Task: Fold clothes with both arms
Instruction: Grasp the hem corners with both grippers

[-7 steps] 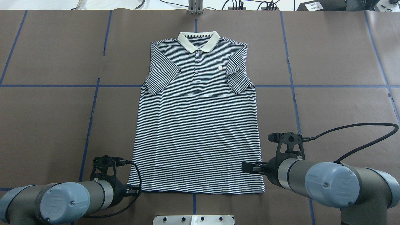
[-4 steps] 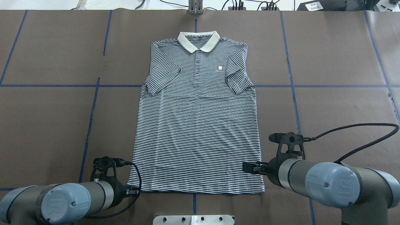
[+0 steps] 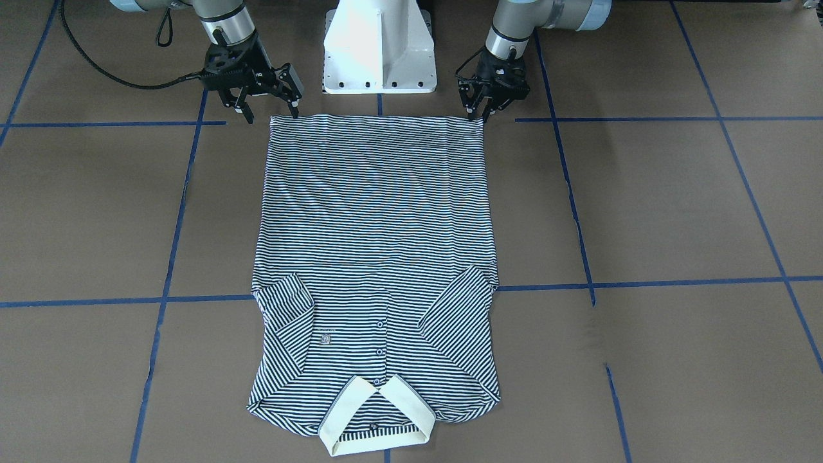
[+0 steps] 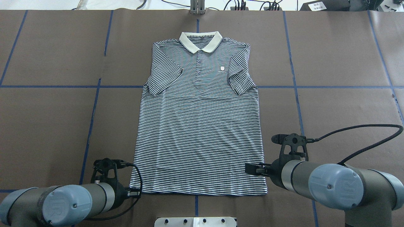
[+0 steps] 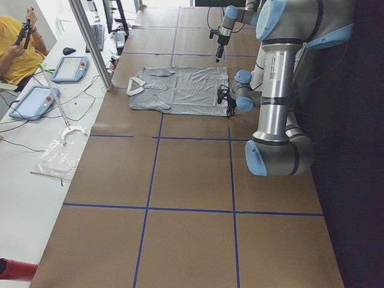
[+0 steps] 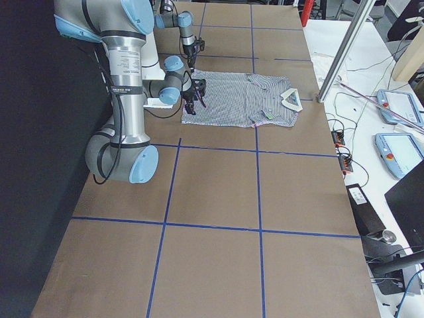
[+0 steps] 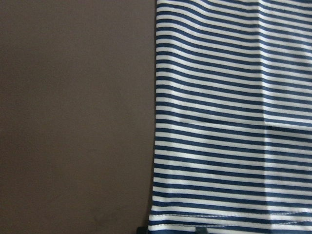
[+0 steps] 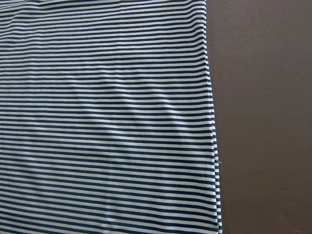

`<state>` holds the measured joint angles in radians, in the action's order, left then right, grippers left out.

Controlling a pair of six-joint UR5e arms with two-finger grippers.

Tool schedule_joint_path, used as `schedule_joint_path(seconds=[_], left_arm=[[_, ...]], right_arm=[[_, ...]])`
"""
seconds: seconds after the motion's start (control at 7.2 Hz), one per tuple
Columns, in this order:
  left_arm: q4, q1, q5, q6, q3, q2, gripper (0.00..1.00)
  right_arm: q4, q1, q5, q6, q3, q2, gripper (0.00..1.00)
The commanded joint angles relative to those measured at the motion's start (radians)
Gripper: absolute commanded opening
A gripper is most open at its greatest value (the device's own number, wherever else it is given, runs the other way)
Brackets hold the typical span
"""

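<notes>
Striped navy-and-white knit, flat on the table (image 4: pixel 47 126): the polo shirt (image 4: pixel 199 126) lies face up at centre. Seen from behind the robot, its cream collar (image 4: pixel 200 42) is at 12 o'clock and its hem (image 4: pixel 199 190) at 6 o'clock.

Change noted: over the last second the left arm has sunk slightly toward the hem's 7 o'clock corner, while the right arm has held station at the 5 o'clock corner. The shirt has not shifted and no edge is raised. Judgement: both arms are placed to grasp the hem, and the fold has not begun.

Right gripper (image 3: pixel 270 106): fingers spread wide, one tip at the hem corner, nothing held. Left gripper (image 3: pixel 481 112): tips down at the opposite corner, close together. I cannot tell whether they have pinched cloth (the wrist view shows only dark tips at the hem's stitched edge).

Materials: the fabric is thin, soft jersey with faint ripples across the lower body and a double-stitched hem. Both sleeves (image 4: pixel 164 78) are already turned inward over the chest, giving a near-rectangular outline. The table covering is matt brown, marked with blue tape lines (image 4: pixel 91 126).
</notes>
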<state>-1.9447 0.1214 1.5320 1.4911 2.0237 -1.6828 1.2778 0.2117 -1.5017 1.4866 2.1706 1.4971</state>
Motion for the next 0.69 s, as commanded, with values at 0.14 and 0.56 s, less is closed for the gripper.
schedule_joint_path(seconds=[0.14, 0.56], left_arm=[[0.003, 0.001, -0.001, 0.009, -0.005, 0.0, 0.0], [0.001, 0.001, 0.0, 0.011, 0.0, -0.012, 0.0]], right_arm=[[0.0, 0.0, 0.0, 0.0, -0.002, 0.0, 1.0], [0.096, -0.105, 0.102, 0.249, -0.014, -0.005, 0.7]])
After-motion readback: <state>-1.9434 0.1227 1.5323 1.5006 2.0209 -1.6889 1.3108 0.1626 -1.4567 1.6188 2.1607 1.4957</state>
